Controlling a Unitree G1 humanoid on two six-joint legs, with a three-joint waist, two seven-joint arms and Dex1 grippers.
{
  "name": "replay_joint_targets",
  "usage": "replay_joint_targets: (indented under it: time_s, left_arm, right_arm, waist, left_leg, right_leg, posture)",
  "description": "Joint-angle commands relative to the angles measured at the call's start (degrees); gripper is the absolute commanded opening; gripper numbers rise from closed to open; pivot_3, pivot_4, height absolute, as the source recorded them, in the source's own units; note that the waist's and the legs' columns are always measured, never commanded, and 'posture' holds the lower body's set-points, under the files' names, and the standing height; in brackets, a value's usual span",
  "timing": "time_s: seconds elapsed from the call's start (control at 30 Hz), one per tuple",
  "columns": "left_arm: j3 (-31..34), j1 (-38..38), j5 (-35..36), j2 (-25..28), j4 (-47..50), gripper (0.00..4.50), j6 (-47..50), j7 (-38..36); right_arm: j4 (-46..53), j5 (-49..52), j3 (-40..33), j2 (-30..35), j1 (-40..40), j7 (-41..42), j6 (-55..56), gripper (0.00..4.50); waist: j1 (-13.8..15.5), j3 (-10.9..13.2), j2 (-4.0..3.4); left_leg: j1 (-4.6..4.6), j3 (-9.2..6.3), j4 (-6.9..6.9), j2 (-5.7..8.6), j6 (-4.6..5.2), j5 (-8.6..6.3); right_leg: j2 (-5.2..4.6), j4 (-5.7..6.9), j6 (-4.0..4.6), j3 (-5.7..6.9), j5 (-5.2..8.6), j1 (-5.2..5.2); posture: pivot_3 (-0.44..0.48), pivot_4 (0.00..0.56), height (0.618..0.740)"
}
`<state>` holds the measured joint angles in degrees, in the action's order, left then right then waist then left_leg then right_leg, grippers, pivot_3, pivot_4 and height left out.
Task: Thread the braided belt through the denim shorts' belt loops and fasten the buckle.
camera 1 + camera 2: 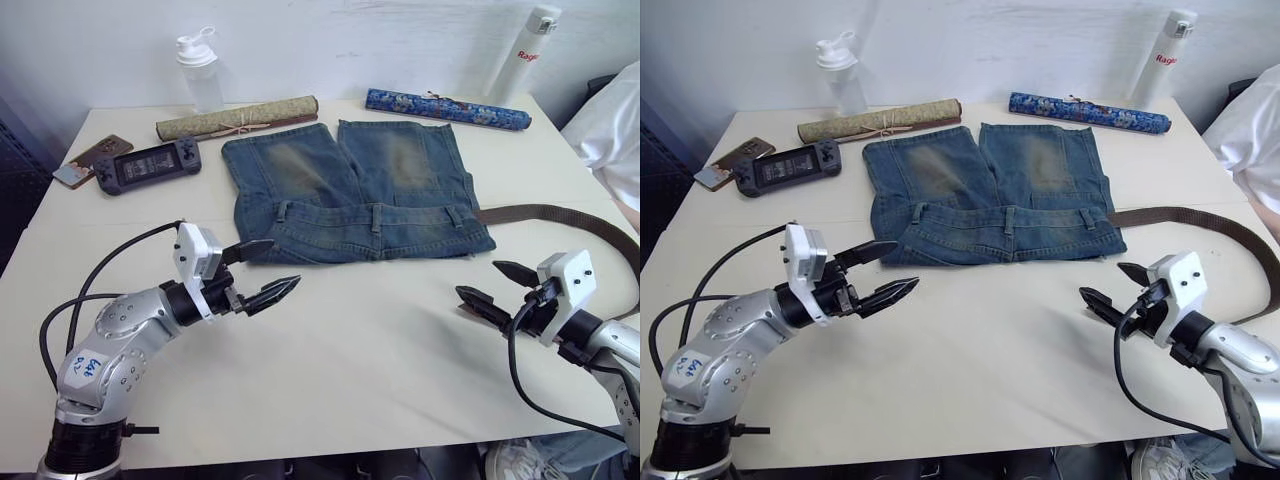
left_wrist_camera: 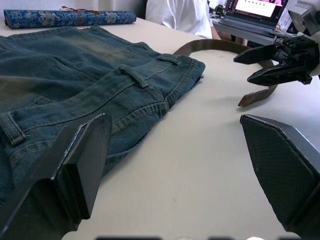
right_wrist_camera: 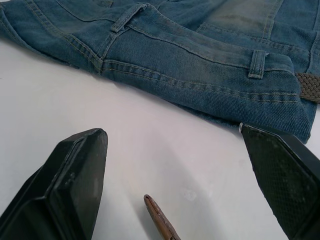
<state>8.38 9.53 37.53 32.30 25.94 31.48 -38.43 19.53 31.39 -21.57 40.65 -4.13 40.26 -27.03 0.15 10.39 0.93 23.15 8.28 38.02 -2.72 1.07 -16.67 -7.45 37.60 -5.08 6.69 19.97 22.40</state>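
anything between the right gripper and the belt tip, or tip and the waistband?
Nothing visible. The right gripper is open over bare table, with the braided belt tip just below it in the right wrist view. Only bare tabletop separates the tip from the denim shorts waistband.

The denim shorts (image 1: 345,190) are faded, coarse cotton twill with stitched seams. The braided belt (image 1: 560,215) is matt woven webbing, its tip (image 3: 160,220) probably smooth leather. The table (image 1: 350,350) looks matt and smooth. Gripper fingers (image 2: 280,165) show black textured plastic.
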Motion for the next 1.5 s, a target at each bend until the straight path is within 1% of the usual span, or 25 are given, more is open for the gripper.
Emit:
replay_joint_targets:
  time_s: [0.03, 0.13, 0.27, 0.33, 0.4, 0.47, 0.57, 0.7, 0.8, 1.03, 1.13, 1.3, 1.33, 1.37, 1.5]
  left_arm:
    - [1.01, -0.27, -0.41, 0.40, 0.34, 4.46, -1.46, -0.44]
    - [0.68, -0.37, -0.35, 0.27, 0.54, 4.46, -1.50, -0.64]
    - [0.28, -0.11, 0.62, 0.56, 0.71, 4.46, -1.05, -2.23]
    - [-0.82, -0.23, 0.62, 1.89, 1.09, 4.46, -0.91, -4.89]
    - [-1.79, -0.40, 0.33, 3.66, 1.17, 4.46, -0.92, -7.87]
    - [-1.81, -0.10, 0.77, 4.49, 0.87, 4.46, -0.72, -9.24]
    - [-1.68, 0.21, 1.05, 4.83, 0.77, 4.46, -0.50, -9.84]
    - [-1.71, -0.30, 1.47, 4.66, 1.76, 4.46, 0.06, -9.67]
    - [-1.59, -1.05, 1.82, 4.53, 2.64, 4.46, 0.48, -9.27]
    - [-0.74, -2.50, 2.58, 4.29, 4.41, 4.46, 1.36, -7.76]
    - [-0.56, -3.20, 2.90, 4.34, 5.06, 4.50, 1.56, -7.27]
    - [-0.49, -3.49, 3.25, 4.42, 5.13, 4.50, 1.63, -7.12]
    - [-0.52, -3.43, 3.19, 4.42, 5.01, 4.50, 1.59, -7.16]
    - [-0.54, -3.34, 3.15, 4.42, 4.89, 4.50, 1.56, -7.19]
    - [-0.81, -2.78, 3.17, 4.28, 4.50, 4.50, 1.58, -7.29]
  right_arm:
    - [0.58, -0.14, -2.17, 0.12, 0.30, -0.36, 1.26, 4.50]
    - [0.43, -0.10, -2.15, 0.20, 0.24, -0.26, 1.23, 4.50]
    - [-0.70, -0.23, -3.25, 3.77, -1.01, 3.54, 0.88, 4.50]
    - [-2.15, -0.20, -3.43, 7.61, -1.89, 7.64, 0.37, 4.50]
    - [-5.76, -2.06, -2.74, 12.95, -2.26, 11.79, 0.44, 4.50]
    - [-9.95, -3.66, -1.45, 17.79, -1.23, 14.58, -0.69, 4.50]
    - [-15.01, -7.55, 2.66, 22.73, 0.91, 16.56, -1.20, 4.50]
    - [-18.34, -9.34, 7.62, 25.33, 4.07, 20.52, -2.45, 4.50]
    - [-19.29, -10.32, 10.49, 25.91, 5.62, 23.02, -2.75, 4.50]
    - [-22.37, -14.15, 14.59, 24.83, 8.87, 23.60, -0.52, 4.50]
    - [-22.44, -14.47, 14.63, 24.49, 9.04, 23.81, -0.40, 3.68]
    - [-19.89, -12.92, 13.31, 24.98, 7.14, 26.67, -0.88, 1.25]
    - [-19.21, -12.64, 12.88, 24.99, 6.79, 27.20, -0.54, 0.73]
    - [-18.69, -12.51, 12.55, 24.92, 6.61, 27.47, -0.20, 0.10]
    - [-12.98, -9.10, 10.48, 24.22, 6.26, 29.45, -0.03, 0.10]
  waist:
    - [0.01, 0.00, 0.00]
    - [0.02, 0.00, 0.00]
    - [0.08, 0.00, 0.00]
    - [0.16, 0.00, 0.00]
    - [0.09, 0.00, 0.00]
    - [0.07, 0.00, -0.02]
    - [-0.03, 0.01, -0.01]
    - [-0.09, 0.01, -0.02]
    - [-0.09, 0.01, -0.02]
    - [-0.01, 0.01, -0.02]
    - [-0.01, 0.01, -0.03]
    - [0.05, 0.01, -0.02]
    - [0.06, 0.01, -0.02]
    - [0.03, 0.01, -0.02]
    - [-0.01, 0.01, -0.02]
  left_leg:
    - [0.00, 0.00, 0.00, 0.00, 0.00, 0.00]
    - [0.00, 0.00, 0.00, 0.00, 0.00, 0.00]
    - [0.00, 0.00, 0.00, 0.01, 0.00, 0.00]
    - [0.00, 0.01, 0.00, 0.03, 0.01, 0.00]
    - [0.00, 0.02, 0.02, 0.01, 0.02, 0.00]
    - [-0.02, 0.05, 0.04, 0.03, 0.03, 0.00]
    - [-0.03, 0.05, 0.04, 0.00, 0.04, 0.01]
    - [-0.04, 0.05, 0.03, -0.02, 0.03, 0.01]
    - [-0.03, 0.05, 0.03, -0.02, 0.03, 0.02]
    - [-0.02, 0.05, 0.06, -0.01, 0.03, 0.02]
    - [-0.02, 0.04, 0.06, -0.02, 0.03, 0.02]
    - [-0.03, 0.04, 0.07, -0.02, 0.02, 0.02]
    - [-0.03, 0.04, 0.06, -0.02, 0.02, 0.02]
    - [-0.03, 0.04, 0.06, -0.02, 0.02, 0.02]
    - [-0.03, 0.04, 0.06, -0.02, 0.02, 0.02]
  right_leg:
    - [0.00, 0.00, 0.00, 0.00, 0.00, 0.00]
    - [0.00, 0.00, 0.00, 0.00, 0.00, 0.00]
    - [0.00, 0.00, 0.00, 0.00, 0.00, 0.00]
    - [0.01, -0.01, 0.00, 0.00, 0.00, -0.01]
    - [0.03, 0.00, 0.00, 0.00, 0.00, -0.01]
    - [0.02, 0.01, 0.00, -0.01, 0.00, -0.01]
    - [0.02, 0.00, 0.00, -0.01, 0.00, -0.02]
    - [-0.01, -0.01, 0.00, -0.02, 0.00, -0.01]
    - [-0.02, -0.01, 0.00, -0.01, 0.00, 0.00]
    - [-0.06, -0.01, 0.00, -0.02, 0.00, -0.02]
    - [-0.08, -0.01, 0.00, -0.02, 0.00, -0.02]
    - [-0.06, -0.01, 0.00, -0.01, 0.00, -0.03]
    - [-0.06, -0.01, 0.00, -0.01, 0.00, -0.03]
    - [-0.06, -0.01, 0.00, -0.01, 0.00, -0.03]
    - [-0.06, 0.00, 0.00, -0.01, 0.00, -0.02]
  posture:
    - [0.000, 0.150, 0.717]
    - [0.000, 0.150, 0.717]
    - [0.000, 0.150, 0.717]
    - [0.000, 0.150, 0.717]
    - [0.000, 0.150, 0.717]
    - [0.000, 0.150, 0.717]
    - [0.000, 0.150, 0.717]
    - [0.000, 0.150, 0.717]
    - [0.000, 0.150, 0.717]
    - [0.000, 0.150, 0.717]
    - [0.000, 0.150, 0.717]
    - [0.000, 0.150, 0.717]
    - [0.000, 0.150, 0.717]
    - [0.000, 0.150, 0.717]
    - [0.000, 0.150, 0.717]
